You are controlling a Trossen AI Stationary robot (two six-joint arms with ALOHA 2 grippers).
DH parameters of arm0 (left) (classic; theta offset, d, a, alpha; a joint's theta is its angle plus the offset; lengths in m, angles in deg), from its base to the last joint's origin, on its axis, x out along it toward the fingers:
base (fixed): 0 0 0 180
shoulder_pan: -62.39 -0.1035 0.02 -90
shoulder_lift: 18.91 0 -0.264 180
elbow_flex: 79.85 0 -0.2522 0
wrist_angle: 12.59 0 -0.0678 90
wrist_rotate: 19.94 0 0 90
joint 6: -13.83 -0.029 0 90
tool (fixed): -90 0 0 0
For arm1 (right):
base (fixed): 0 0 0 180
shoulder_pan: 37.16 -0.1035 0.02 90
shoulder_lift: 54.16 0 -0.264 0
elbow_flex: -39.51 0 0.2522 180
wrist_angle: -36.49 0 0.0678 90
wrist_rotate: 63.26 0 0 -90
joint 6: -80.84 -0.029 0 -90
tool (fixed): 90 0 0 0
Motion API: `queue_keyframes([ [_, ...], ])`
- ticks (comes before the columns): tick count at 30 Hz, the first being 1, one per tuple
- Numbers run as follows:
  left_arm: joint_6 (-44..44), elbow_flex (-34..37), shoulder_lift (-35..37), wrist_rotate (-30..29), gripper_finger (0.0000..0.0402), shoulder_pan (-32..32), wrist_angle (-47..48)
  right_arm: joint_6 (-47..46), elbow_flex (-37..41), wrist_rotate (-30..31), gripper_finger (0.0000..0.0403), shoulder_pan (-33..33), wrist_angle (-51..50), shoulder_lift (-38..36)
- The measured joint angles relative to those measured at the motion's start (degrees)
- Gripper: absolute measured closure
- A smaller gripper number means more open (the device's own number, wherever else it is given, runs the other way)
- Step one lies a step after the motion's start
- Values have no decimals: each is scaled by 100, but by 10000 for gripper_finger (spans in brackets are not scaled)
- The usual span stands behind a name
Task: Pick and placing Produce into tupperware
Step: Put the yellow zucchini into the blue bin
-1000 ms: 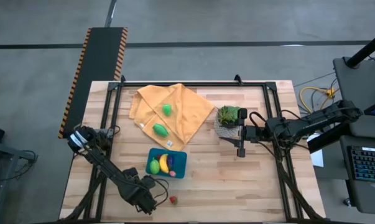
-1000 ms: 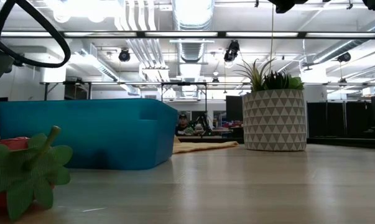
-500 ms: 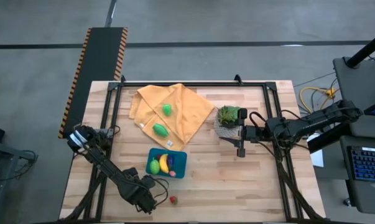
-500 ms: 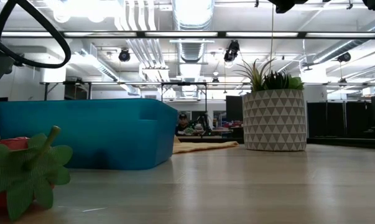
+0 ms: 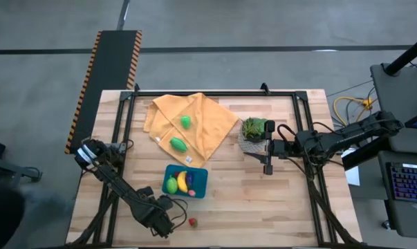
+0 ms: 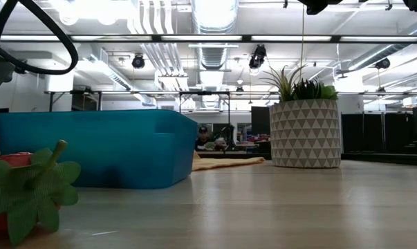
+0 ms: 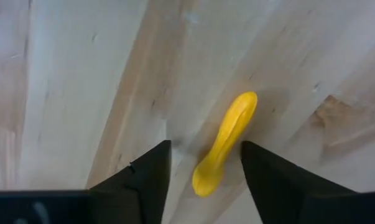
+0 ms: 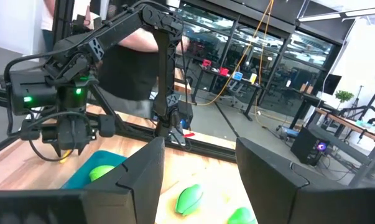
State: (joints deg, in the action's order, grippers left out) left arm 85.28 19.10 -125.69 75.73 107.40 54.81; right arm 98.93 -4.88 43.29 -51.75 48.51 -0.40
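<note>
My left gripper (image 5: 171, 223) is low over the table's near edge, open. In the left wrist view its fingers (image 7: 151, 175) stand on either side of a small curved yellow piece (image 7: 226, 144) lying on the wood, without touching it. A red strawberry (image 5: 192, 222) lies just right of it. The teal tupperware (image 5: 185, 181) holds a yellow-green piece, the banana, a purple piece and a pink piece. Two green pieces (image 5: 186, 122) (image 5: 178, 144) lie on the orange cloth (image 5: 208, 124). My right gripper (image 5: 267, 149) waits open beside the potted plant (image 5: 253, 130).
The plant in its patterned pot (image 6: 305, 131) stands right of centre. In the low view the strawberry's green leaves (image 6: 32, 197) lie in front of the tupperware wall (image 6: 90, 149). Bare wood stretches right of the tupperware. A person shows behind the table in the right wrist view.
Neither arm nor any piece has moved. A dark blurred shape has come into the high view on the floor beyond the table's near left corner.
</note>
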Motion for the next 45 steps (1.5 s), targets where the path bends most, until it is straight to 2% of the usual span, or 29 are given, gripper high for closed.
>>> queue_keyframes([
  [18, -172, 2, -7, 41, 391, 4, -220, 13, -2, 0, 211, 0, 0, 0],
  [34, -324, -94, 35, 81, 397, 0, -179, 0, -2, 0, 211, -1, 0, 1],
  [45, -287, -92, 360, 85, 398, 0, -167, -2, -2, 0, 211, -1, 2, 1],
])
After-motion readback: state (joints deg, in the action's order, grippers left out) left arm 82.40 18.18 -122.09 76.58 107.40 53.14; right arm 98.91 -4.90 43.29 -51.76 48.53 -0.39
